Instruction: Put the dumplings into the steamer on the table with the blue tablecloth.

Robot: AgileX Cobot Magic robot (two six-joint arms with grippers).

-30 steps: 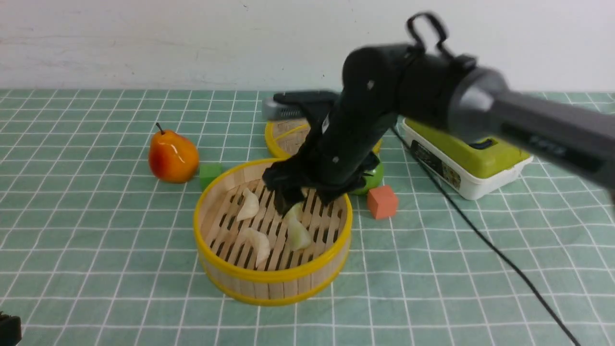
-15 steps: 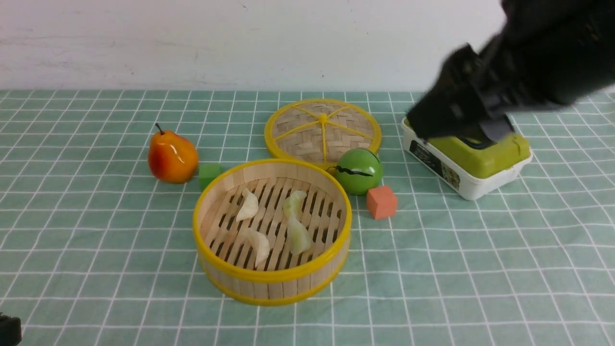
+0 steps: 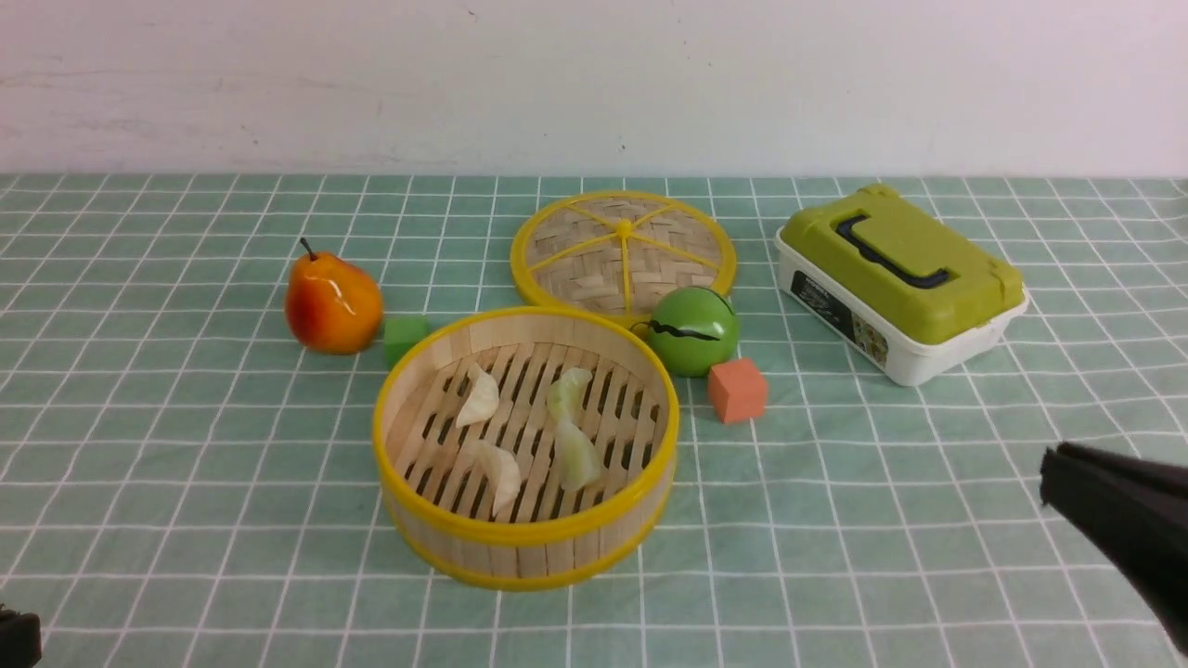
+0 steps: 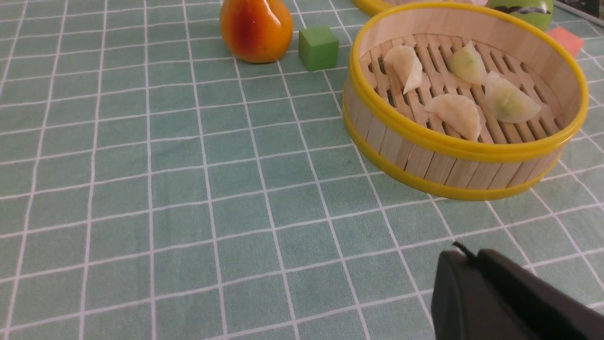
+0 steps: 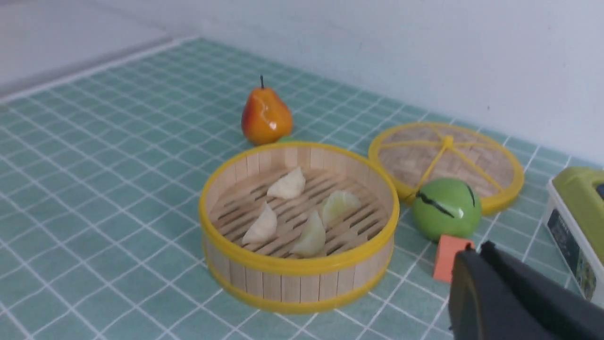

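1. The four dumplings (image 3: 482, 399) lie inside the steamer (image 3: 529, 532), centre of the front view, as the task wants (I think finished).
2. Left claw (image 4: 469, 252), right claw (image 5: 474, 250): both together, empty, probably for resting.

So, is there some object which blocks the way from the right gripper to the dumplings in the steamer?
Nothing visible blocks it: the dumplings lie inside the steamer, open on top. Only its wall rises around them, so the right gripper would likely need to come from above.
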